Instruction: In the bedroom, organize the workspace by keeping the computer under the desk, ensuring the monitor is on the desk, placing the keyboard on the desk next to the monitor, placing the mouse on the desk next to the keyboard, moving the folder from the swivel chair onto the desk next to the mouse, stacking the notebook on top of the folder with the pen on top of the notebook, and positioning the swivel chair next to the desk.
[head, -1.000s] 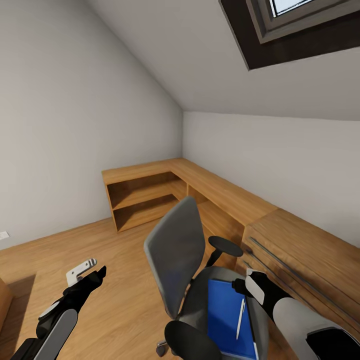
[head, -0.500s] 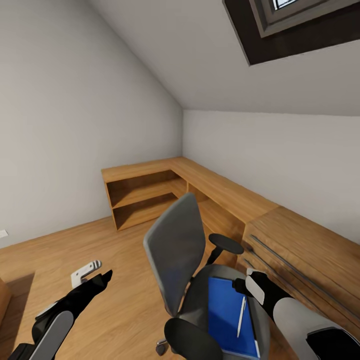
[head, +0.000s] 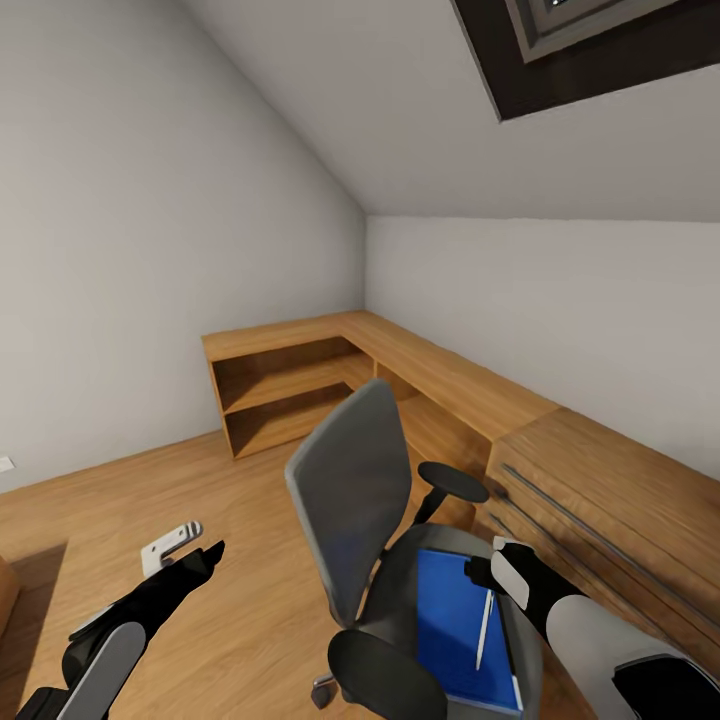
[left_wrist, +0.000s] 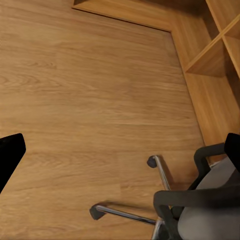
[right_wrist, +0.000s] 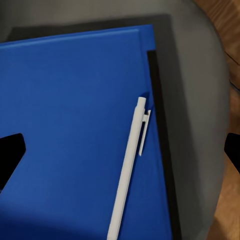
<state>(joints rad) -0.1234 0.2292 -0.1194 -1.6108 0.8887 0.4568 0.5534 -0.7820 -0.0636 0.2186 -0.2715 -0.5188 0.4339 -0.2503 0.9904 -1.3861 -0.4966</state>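
On the swivel chair seat: folder lay flat, pen near its edge.
Right gripper: spread, above the folder.
Left gripper: spread, over open floor beside the chair.

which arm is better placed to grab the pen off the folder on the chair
Right. The right hand hangs open just over the pen on the folder; the left hand is over bare floor beside the chair.
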